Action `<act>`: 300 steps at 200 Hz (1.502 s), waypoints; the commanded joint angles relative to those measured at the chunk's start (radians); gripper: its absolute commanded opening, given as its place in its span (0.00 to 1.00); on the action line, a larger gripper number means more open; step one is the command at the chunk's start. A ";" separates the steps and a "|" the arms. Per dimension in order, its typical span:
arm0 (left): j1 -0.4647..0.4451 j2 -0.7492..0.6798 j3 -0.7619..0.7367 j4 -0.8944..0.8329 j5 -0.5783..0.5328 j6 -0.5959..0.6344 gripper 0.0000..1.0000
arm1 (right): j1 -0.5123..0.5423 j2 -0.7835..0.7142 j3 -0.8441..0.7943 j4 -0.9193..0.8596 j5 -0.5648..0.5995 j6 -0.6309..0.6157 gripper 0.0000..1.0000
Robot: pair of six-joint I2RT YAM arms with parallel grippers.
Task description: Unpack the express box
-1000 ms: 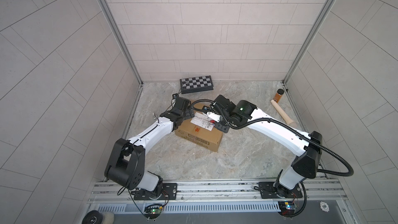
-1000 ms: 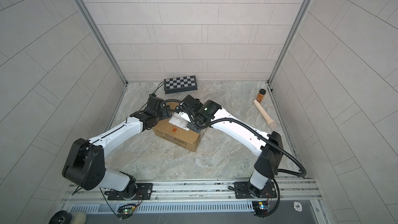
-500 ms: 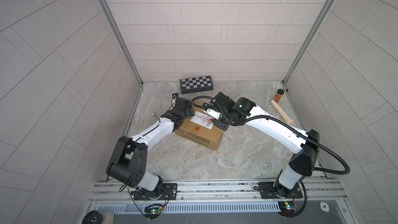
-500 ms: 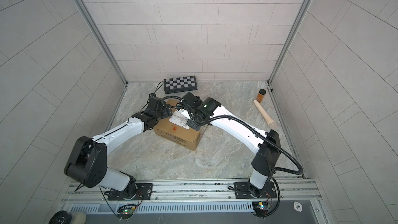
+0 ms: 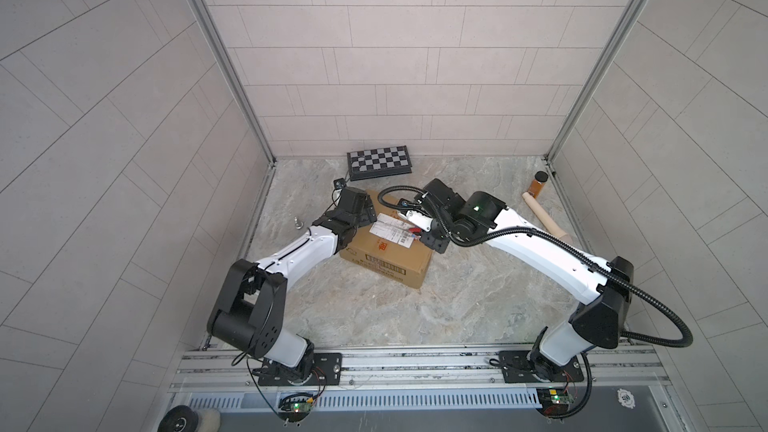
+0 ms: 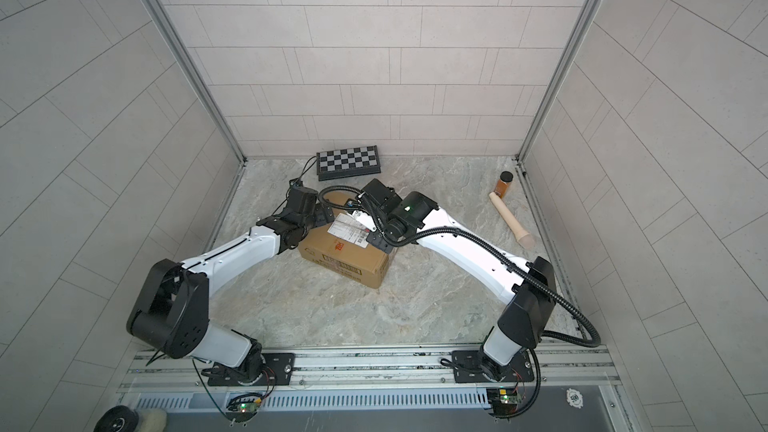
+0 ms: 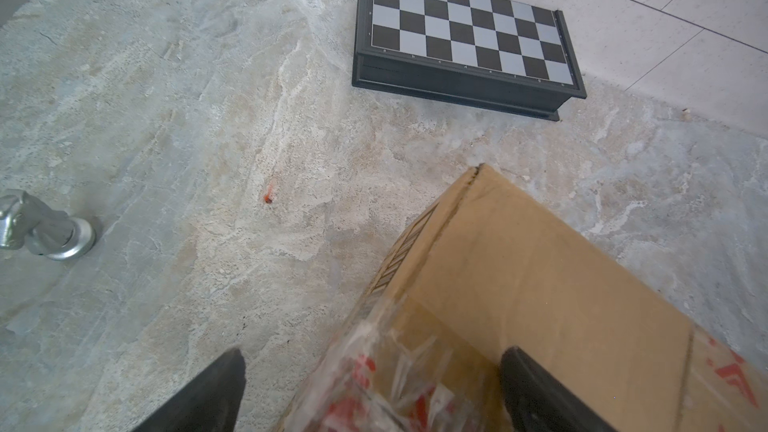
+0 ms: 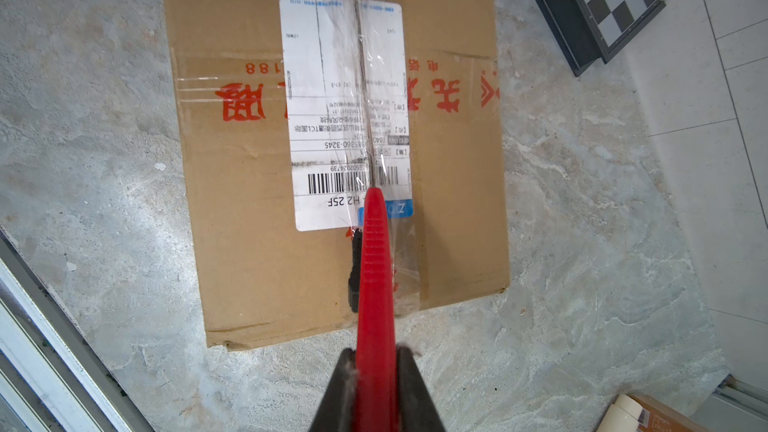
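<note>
**Cutter on the taped seam, box closed on the floor**

The express box (image 5: pixel 384 249) lies flat near the middle of the marble floor (image 5: pixel 374 313), flaps closed and taped. Its white shipping label (image 8: pixel 345 110) faces up, crossed by clear tape and flanked by red characters.

The right gripper (image 8: pixel 376 371), reaching in from the box's 3 o'clock side, is clamped tight on a red-handled cutter (image 8: pixel 374 280). The cutter's tip meets the label at the barcode, on the line of the centre seam.

At the box's 10 o'clock corner the left gripper (image 7: pixel 370 376) has its jaws spread wide and grips nothing. One finger is over the cardboard top, the other over the bare floor beside it. Whether either touches the box cannot be told.

Farther out, in both top views:
- A checkered board case (image 5: pixel 379 162) lies at 12 o'clock against the back wall.
- A small silver metal piece (image 7: pixel 41 226) stands at 9 o'clock.
- A wooden pin (image 5: pixel 544 218) and a brown jar (image 5: pixel 539 184) lie at 2 o'clock, well apart from the box.
</note>
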 commanded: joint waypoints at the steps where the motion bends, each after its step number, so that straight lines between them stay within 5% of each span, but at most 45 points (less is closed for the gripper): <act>1: 0.023 0.064 -0.061 -0.220 -0.074 0.038 0.98 | -0.012 0.032 -0.016 -0.063 0.011 -0.014 0.00; 77: 0.023 0.012 0.022 -0.233 0.025 0.053 0.98 | -0.014 0.143 0.059 -0.022 -0.027 0.047 0.00; 149: 0.032 -0.190 0.190 -0.327 0.081 0.098 1.00 | -0.014 0.158 0.082 0.023 0.042 0.199 0.00; 190: 0.029 -0.272 0.151 -0.351 0.140 0.091 1.00 | -0.021 0.153 0.083 0.048 0.046 0.272 0.00; 300: -0.050 -0.108 -0.008 -0.368 0.035 -0.064 0.98 | -0.020 0.070 0.088 0.046 0.060 0.250 0.00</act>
